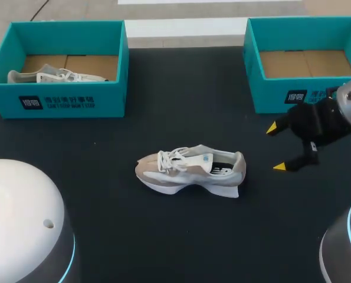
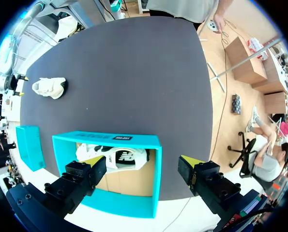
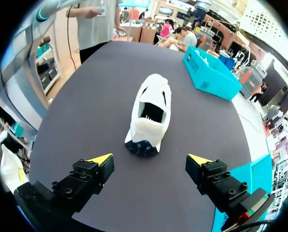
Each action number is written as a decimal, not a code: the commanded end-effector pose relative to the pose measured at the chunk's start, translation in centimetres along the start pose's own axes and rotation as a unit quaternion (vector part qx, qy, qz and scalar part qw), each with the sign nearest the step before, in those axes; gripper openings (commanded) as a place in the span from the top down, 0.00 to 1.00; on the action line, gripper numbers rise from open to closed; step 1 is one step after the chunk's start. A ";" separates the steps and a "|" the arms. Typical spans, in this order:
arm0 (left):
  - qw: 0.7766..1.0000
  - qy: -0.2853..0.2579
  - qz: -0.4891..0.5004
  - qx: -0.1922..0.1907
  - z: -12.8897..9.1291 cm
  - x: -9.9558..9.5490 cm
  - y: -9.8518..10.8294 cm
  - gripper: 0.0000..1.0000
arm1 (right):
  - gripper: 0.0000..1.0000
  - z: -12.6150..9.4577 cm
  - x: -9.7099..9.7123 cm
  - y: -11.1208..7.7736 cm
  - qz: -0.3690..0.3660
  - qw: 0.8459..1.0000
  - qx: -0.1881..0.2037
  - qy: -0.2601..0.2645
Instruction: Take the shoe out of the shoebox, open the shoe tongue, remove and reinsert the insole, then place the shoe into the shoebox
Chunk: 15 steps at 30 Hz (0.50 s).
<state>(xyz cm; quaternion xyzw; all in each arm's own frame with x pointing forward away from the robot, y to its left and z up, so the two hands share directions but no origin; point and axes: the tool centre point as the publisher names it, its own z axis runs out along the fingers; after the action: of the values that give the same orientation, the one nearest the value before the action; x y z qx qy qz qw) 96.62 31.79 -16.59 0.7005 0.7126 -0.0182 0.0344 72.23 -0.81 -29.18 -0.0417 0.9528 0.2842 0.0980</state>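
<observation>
A beige and white shoe [image 1: 190,170] lies on its sole in the middle of the black table, toe to the left, its white laces loose. My right gripper [image 1: 276,148] hovers open to the right of the heel, touching nothing. In the right wrist view the shoe [image 3: 151,113] stands ahead of the open gripper [image 3: 150,159], heel nearest. My left gripper [image 2: 143,161] is open, high above the left teal shoebox [image 2: 107,140], which holds a second shoe [image 2: 117,157]. The table's shoe [image 2: 49,88] shows far beyond it.
The left shoebox [image 1: 60,100] sits at the back left with the second shoe [image 1: 51,75] inside. A second teal shoebox [image 1: 281,97] at the back right shows only its cardboard floor. My arms' rounded housings [image 1: 22,224] fill the near corners.
</observation>
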 end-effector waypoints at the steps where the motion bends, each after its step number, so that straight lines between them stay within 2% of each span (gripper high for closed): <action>1: 1.000 0.001 0.000 -0.002 0.0 0.0 -0.2 0.00 | 0.00 0.4 0.1 -0.2 0.012 1.000 -0.011 -0.006; 3: 1.000 0.001 0.000 -0.002 0.0 0.0 -0.2 0.00 | 0.00 1.0 0.4 -0.8 0.040 0.997 -0.054 -0.029; 10: 1.000 0.001 0.000 -0.002 0.0 0.0 -0.2 0.00 | 0.00 2.7 1.0 -2.6 0.069 0.991 -0.107 -0.048; 15: 1.000 0.001 0.000 -0.002 0.0 0.0 -0.2 0.00 | 0.00 3.9 1.3 -3.7 0.075 0.991 -0.108 -0.035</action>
<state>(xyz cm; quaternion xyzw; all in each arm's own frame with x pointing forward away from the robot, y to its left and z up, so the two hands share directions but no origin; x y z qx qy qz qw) 96.62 31.79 -16.59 0.7005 0.7125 -0.0182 0.0344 72.06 -1.71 -33.81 0.0295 0.9186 0.3805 0.1028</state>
